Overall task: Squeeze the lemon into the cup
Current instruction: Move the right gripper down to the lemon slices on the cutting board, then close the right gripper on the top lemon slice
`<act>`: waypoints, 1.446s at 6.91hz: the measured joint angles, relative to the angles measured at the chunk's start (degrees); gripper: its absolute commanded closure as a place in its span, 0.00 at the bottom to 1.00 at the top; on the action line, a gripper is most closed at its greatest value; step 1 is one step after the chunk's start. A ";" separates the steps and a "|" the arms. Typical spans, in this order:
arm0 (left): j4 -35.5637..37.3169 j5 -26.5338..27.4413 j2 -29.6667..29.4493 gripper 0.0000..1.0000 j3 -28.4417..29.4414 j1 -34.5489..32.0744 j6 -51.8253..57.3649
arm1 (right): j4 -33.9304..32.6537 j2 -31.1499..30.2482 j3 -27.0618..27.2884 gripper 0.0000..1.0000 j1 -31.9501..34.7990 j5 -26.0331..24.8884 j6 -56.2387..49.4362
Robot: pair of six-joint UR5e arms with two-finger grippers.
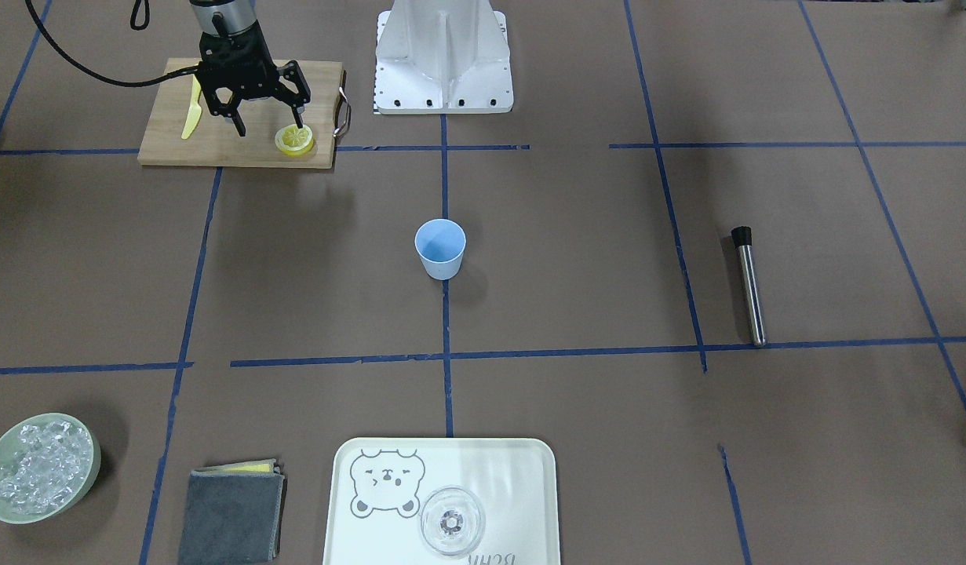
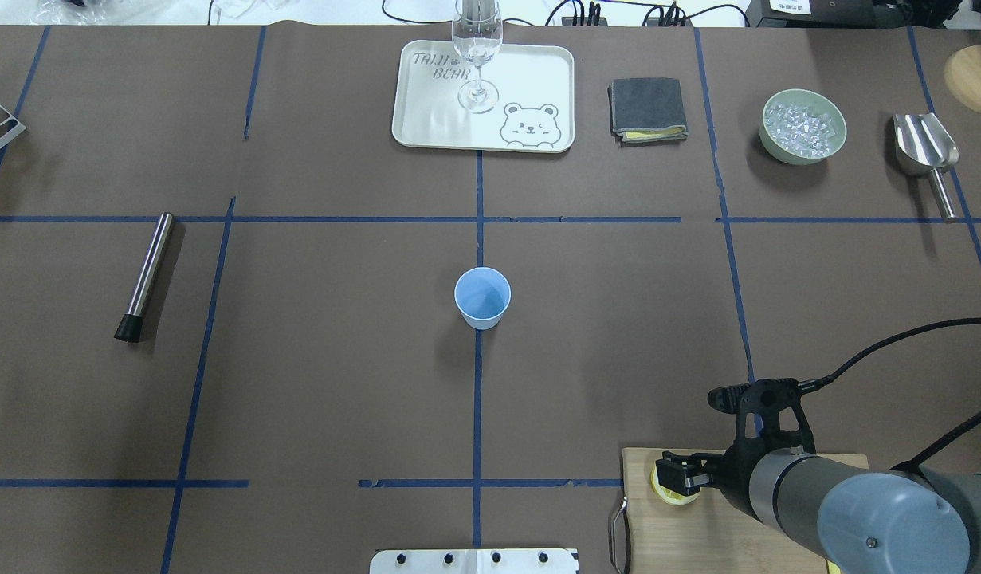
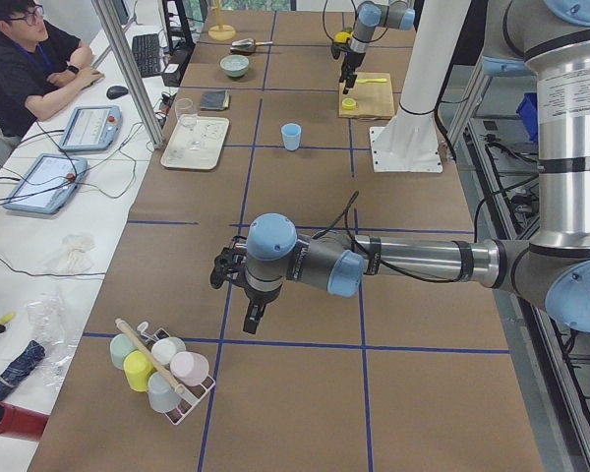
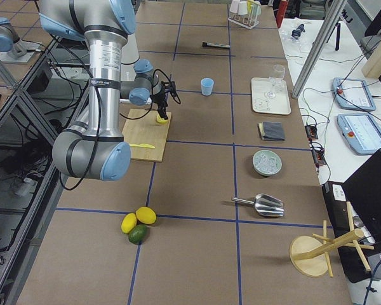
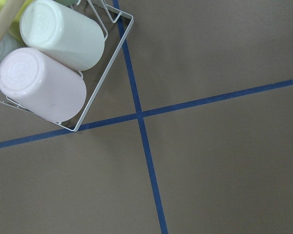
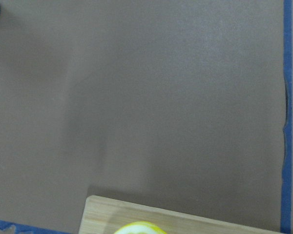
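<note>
The lemon slice [image 1: 294,140] lies on the wooden cutting board [image 1: 216,145], near its corner facing the table's middle. It also shows in the overhead view [image 2: 667,496] and at the bottom edge of the right wrist view [image 6: 139,227]. My right gripper [image 1: 269,124] hangs open just above the board, with one fingertip [image 1: 298,122] right over the slice. The light-blue cup [image 1: 440,248] stands upright at the table's middle [image 2: 482,297], well away from the board. My left gripper [image 3: 238,285] shows only in the exterior left view, far from both, and I cannot tell its state.
A yellow plastic knife [image 1: 191,110] lies on the board. A metal muddler [image 1: 749,286], a green bowl of ice [image 1: 39,467], a grey cloth [image 1: 231,514] and a tray [image 1: 373,541] with a glass stand around. A wire rack of cups [image 5: 53,73] sits under the left wrist.
</note>
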 measured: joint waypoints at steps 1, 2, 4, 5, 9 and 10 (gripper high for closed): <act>0.00 -0.06 0.02 0.00 0.00 0.00 0.00 | -0.06 0.57 -1.01 0.00 -0.95 -0.92 0.10; 0.00 -0.12 0.03 0.00 0.00 0.00 0.00 | -0.11 1.75 -2.50 0.00 -1.35 -1.48 0.14; 0.00 -0.15 0.09 0.00 0.00 0.00 0.00 | -0.17 3.10 -4.66 0.00 -2.10 -2.03 0.15; 0.00 -0.16 0.14 0.00 0.00 0.00 0.00 | -0.21 3.26 -5.17 0.00 -2.62 -2.46 0.15; 0.00 -0.18 0.29 0.00 0.00 0.00 0.00 | -0.24 3.38 -6.58 0.13 -3.40 -2.93 0.15; 0.00 -0.22 0.29 0.00 0.00 0.00 0.00 | -0.24 3.38 -6.64 0.25 -3.44 -2.91 0.15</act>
